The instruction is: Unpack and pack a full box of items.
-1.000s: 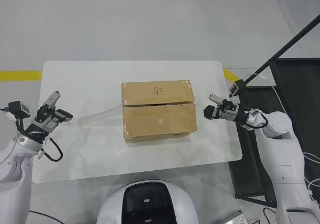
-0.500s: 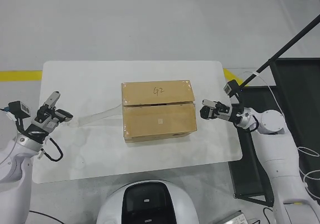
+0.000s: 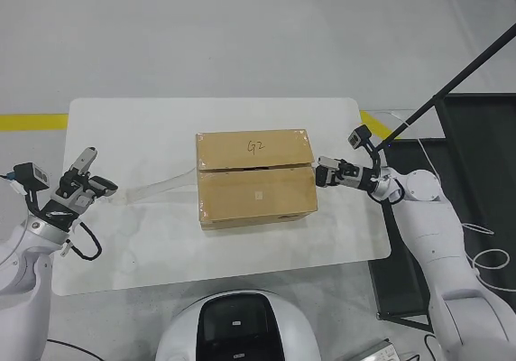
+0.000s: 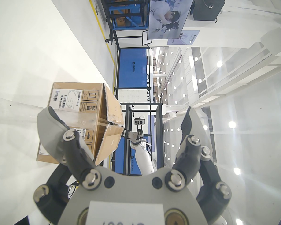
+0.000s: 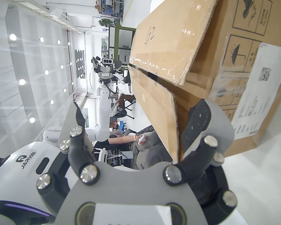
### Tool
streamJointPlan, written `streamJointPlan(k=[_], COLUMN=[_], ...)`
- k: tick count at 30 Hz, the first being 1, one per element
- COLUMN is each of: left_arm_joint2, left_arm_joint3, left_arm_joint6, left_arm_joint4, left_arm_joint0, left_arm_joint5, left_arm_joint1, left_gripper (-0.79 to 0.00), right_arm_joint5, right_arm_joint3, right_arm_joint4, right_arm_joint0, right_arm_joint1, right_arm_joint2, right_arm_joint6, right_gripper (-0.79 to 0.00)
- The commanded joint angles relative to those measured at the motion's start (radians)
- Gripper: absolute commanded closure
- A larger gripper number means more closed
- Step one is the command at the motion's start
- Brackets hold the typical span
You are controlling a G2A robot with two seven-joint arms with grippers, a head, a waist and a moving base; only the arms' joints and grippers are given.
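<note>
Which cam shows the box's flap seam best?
Right wrist view: the flap seam gapes close up, beside the open right gripper. Top view shows it as a thin line across the box; left wrist view catches its end, far off.

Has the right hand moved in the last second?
Yes. In the top view the right hand has moved left toward the box, which stayed put. The gap between them has closed, and the hand is now at the box's right edge.

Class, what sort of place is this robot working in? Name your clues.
Probably a factory hall or robotics test floor: a yellow floor line, blue partition panels, and a cardboard box on a white table.
</note>
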Motion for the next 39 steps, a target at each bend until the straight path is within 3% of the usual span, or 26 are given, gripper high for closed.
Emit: streamJointPlan(k=[1,10,17,21,27,39], left_arm_joint2=[0.0,0.0,0.0,0.0,0.0,0.0], left_arm_joint3=[0.0,0.0,0.0,0.0,0.0,0.0], left_arm_joint6=[0.0,0.0,0.0,0.0,0.0,0.0], left_arm_joint4=[0.0,0.0,0.0,0.0,0.0,0.0], left_arm_joint0=[0.0,0.0,0.0,0.0,0.0,0.0], left_arm_joint5=[0.0,0.0,0.0,0.0,0.0,0.0], left_arm_joint1=[0.0,0.0,0.0,0.0,0.0,0.0], left_gripper=[-0.785,-0.785,-0.785,-0.785,-0.785,-0.785], right_arm_joint5=[-0.004,0.039,0.13,0.188,0.188,0.188], right_arm_joint3=[0.017,0.004,-0.046,-0.111,-0.247,-0.49], right_arm_joint4=[0.011,0.127,0.218,0.25,0.282,0.179], right_arm_joint0=[0.013,0.015,-0.01,-0.048,-0.139,-0.302], right_arm_joint1=[-0.003,0.006,0.033,0.05,0.083,0.159], right_arm_joint2=[-0.014,-0.023,0.018,0.036,0.019,-0.065], right_arm_joint6=[0.006,0.048,0.139,0.198,0.198,0.198], right_gripper=[-0.785,-0.785,-0.785,-0.785,-0.785,-0.785])
